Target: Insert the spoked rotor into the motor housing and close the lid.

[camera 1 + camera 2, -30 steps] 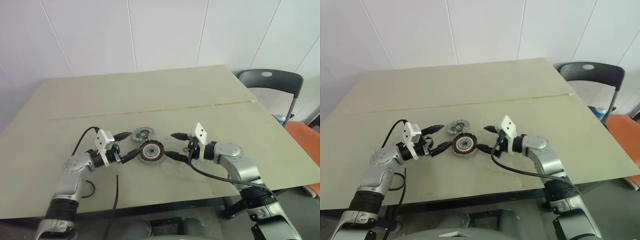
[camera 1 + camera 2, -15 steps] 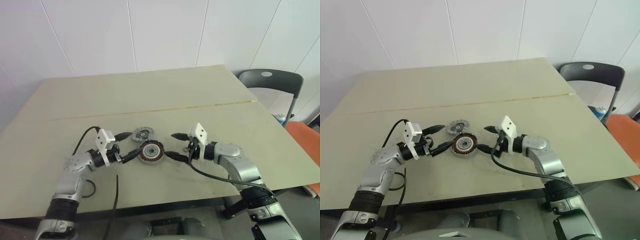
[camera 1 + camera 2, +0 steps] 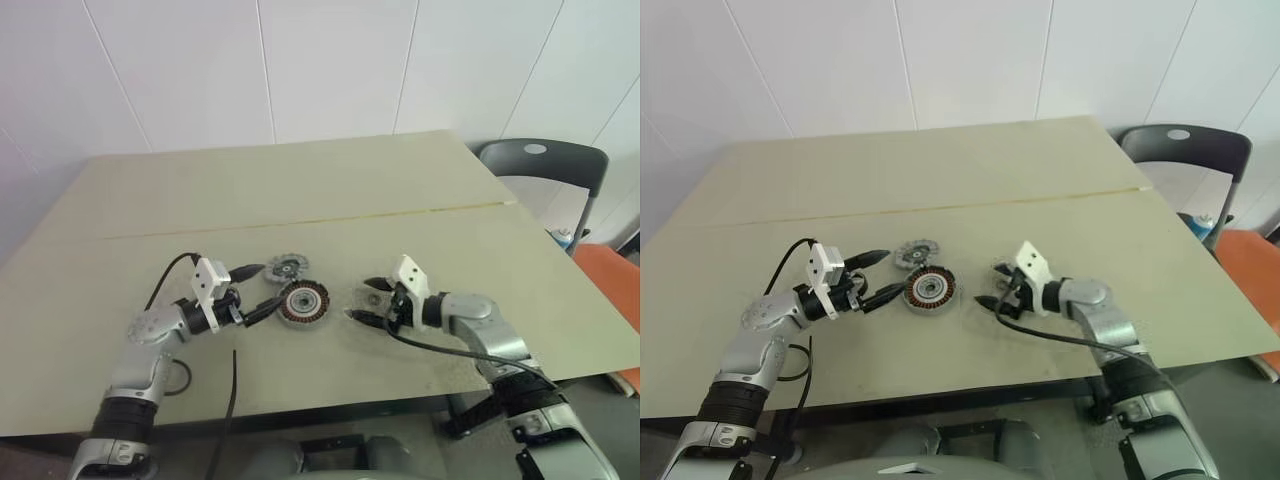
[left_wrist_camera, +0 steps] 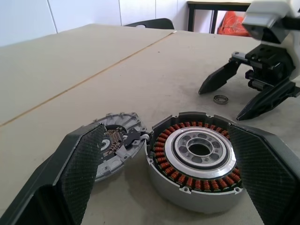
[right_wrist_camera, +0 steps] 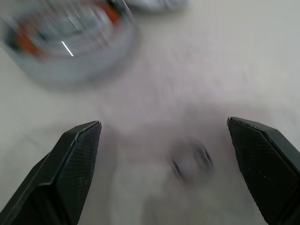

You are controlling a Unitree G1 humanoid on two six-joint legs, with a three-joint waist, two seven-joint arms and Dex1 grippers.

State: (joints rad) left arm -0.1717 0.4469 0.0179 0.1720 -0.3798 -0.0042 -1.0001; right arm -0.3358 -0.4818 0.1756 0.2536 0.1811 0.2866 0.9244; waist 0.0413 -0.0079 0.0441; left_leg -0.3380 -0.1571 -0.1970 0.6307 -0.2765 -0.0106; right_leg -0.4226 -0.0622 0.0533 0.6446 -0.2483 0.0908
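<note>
The motor housing (image 3: 303, 303), a round disc with copper-red windings and a pale centre, lies on the table (image 3: 300, 190). Just behind it lies the lid (image 3: 285, 267), a grey disc with a notched edge. My left gripper (image 3: 256, 292) is open and level at the housing's left side, with its fingertips close to the housing (image 4: 194, 161) and the lid (image 4: 117, 145). My right gripper (image 3: 367, 301) is open to the right of the housing and tilted down at the table, with nothing held. The spoked rotor is out of view.
A small metal ring (image 4: 221, 99) lies on the table between the right gripper's fingers, blurred in the right wrist view (image 5: 190, 161). A grey chair (image 3: 540, 162) stands past the table's right corner. Black cables (image 3: 235, 380) trail near the front edge.
My right gripper has drawn back from the housing toward the right, sunk lower and tipped downward. The left gripper, housing and lid have not moved.
</note>
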